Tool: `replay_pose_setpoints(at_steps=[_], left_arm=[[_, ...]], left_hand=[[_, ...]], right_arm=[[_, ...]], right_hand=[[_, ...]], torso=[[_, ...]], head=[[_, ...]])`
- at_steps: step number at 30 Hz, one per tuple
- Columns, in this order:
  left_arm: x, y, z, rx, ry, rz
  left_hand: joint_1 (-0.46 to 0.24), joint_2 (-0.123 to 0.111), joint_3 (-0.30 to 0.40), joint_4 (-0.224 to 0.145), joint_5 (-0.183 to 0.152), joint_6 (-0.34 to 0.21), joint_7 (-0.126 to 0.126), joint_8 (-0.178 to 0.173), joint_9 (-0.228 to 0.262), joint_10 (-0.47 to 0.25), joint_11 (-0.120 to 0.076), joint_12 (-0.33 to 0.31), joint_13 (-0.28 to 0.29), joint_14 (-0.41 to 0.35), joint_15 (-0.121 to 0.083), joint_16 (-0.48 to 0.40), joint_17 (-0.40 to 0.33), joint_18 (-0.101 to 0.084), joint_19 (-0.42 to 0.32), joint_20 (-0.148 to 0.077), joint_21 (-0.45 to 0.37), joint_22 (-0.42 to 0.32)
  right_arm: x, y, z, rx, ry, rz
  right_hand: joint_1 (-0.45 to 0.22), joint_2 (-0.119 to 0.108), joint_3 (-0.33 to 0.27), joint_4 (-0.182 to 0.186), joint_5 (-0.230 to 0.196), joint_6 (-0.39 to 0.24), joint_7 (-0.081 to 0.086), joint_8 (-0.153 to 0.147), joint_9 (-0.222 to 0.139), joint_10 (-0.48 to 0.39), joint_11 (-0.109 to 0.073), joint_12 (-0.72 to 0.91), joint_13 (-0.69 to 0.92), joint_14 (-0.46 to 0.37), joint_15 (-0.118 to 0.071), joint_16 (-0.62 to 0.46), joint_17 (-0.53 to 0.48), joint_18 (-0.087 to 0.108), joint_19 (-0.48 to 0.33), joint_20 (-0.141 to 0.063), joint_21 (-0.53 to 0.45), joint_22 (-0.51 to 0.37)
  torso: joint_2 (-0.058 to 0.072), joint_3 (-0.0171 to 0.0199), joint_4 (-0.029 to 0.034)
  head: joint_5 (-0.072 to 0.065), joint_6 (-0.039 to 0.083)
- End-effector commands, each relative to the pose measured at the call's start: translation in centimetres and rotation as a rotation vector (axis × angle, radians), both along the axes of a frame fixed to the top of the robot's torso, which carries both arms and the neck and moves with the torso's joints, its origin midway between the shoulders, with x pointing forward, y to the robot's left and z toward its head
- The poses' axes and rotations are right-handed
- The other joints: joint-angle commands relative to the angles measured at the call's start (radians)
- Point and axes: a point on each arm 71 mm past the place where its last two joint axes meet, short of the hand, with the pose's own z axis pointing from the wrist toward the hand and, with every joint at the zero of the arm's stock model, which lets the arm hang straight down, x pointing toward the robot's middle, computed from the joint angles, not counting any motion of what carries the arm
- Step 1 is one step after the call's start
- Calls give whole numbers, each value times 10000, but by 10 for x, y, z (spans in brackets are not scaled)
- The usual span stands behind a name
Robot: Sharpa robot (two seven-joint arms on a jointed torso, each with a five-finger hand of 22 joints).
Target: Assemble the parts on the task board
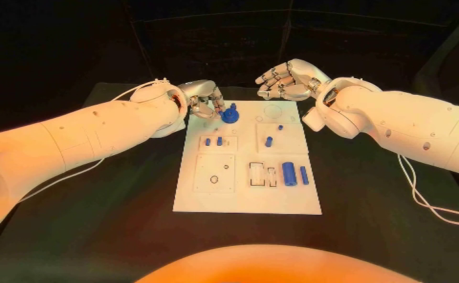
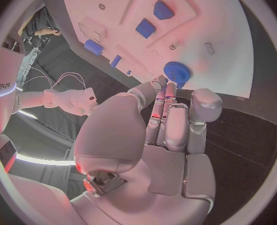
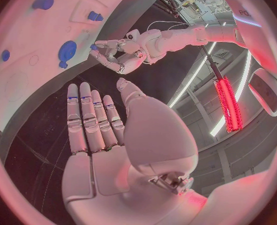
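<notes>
Blue toothed gear (image 1: 229,114), flat on board

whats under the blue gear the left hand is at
The blue gear sits on the white task board, with the left hand fingertips near it. Whatever peg or hole lies directly beneath is covered by the gear.

Left hand (image 1: 201,101) covers the board's (image 1: 247,193) far corner; whether its fingertips (image 2: 166,87) touch the blue gear (image 2: 176,72) is unclear.

you see warm reddish light on the flat white task board (image 1: 247,193), darkness beyond it, wrist views edge-bent.
</notes>
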Motion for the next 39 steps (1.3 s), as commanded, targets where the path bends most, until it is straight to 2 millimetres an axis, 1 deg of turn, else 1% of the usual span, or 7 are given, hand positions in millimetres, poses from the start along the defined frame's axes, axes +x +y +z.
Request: replay_pose_setpoints(at_steps=[1, 10, 18, 23, 30, 35, 39], left_arm=[[-1, 3, -3, 143, 485, 67], [-2, 8, -11, 538, 747, 117], [-4, 7, -19, 815, 1173, 55], [-3, 7, -23, 882, 1252, 90], [-2, 7, -26, 920, 1284, 150], [-2, 7, -27, 958, 1340, 158], [-2, 7, -28, 1005, 1424, 139]], left_hand=[[-120, -16, 23, 7, -15, 91, -12, -68, 19, 106, -5, -53, 13, 64, 11, 37, -16, -71, 66, -21, 46, 15], [-144, -36, 15, 14, -15, 132, -21, -77, 24, 152, -16, -71, 17, 64, 3, 36, -29, -70, 64, -25, 46, 20], [-193, -61, -10, 38, -16, 174, -30, -93, 27, 199, -24, -99, 20, 58, -4, 26, -59, -67, 54, -29, 31, 14], [-199, -62, -13, 42, -15, 178, -31, -96, 27, 206, -25, -102, 21, 58, -5, 28, -56, -64, 48, -30, 20, 3], [-202, -64, -15, 43, -15, 180, -32, -98, 28, 210, -27, -104, 21, 56, -6, 24, -66, -63, 44, -30, 13, -3], [-202, -65, -17, 44, -15, 187, -35, -99, 28, 220, -30, -106, 23, 54, -7, 20, -73, -63, 44, -31, 15, 0], [-199, -62, -19, 43, -15, 210, -42, -101, 32, 246, -39, -109, 28, 53, -12, 23, -72, -62, 40, -34, 9, -2]], right_arm=[[0, 0, 2, 50, -42, 48], [0, 0, 2, 50, -44, 46], [0, 1, 2, 55, -42, 65], [0, 1, 2, 59, -41, 80], [0, 2, 1, 58, -38, 87], [0, 2, 1, 58, -37, 87], [0, 2, 1, 56, -35, 86]], right_hand=[[26, 64, -19, -28, 64, -71, 606, 41, -5, -60, -4, 36, -17, 22, 38, -40, -11, 106, 62, -24, -43, -12], [26, 64, -19, -28, 64, -71, 606, 41, -5, -60, -4, 36, -17, 22, 38, -40, -11, 106, 62, -24, -43, -12], [26, 64, -19, -28, 64, -71, 606, 41, -5, -60, -4, 36, -17, 22, 38, -40, -11, 106, 62, -24, -43, -12], [26, 64, -19, -28, 64, -71, 606, 41, -5, -60, -4, 36, -17, 22, 38, -40, -11, 106, 62, -24, -43, -12], [26, 64, -19, -28, 64, -71, 606, 41, -5, -60, -4, 36, -17, 22, 38, -40, -11, 106, 62, -24, -43, -12], [26, 64, -19, -28, 64, -71, 606, 41, -5, -60, -4, 36, -17, 22, 38, -40, -11, 106, 62, -24, -43, -12], [26, 64, -19, -28, 64, -71, 606, 41, -5, -60, -4, 36, -17, 22, 38, -40, -11, 106, 62, -24, -43, -12]], torso=[[3, -8, -14], [3, -3, -29], [10, 0, -34], [10, -6, -33], [6, -1, -38], [9, -6, -26], [3, -5, -31]], head=[[7, 1], [44, 1], [61, -11], [74, -17], [71, -22], [63, -28], [72, -32]])
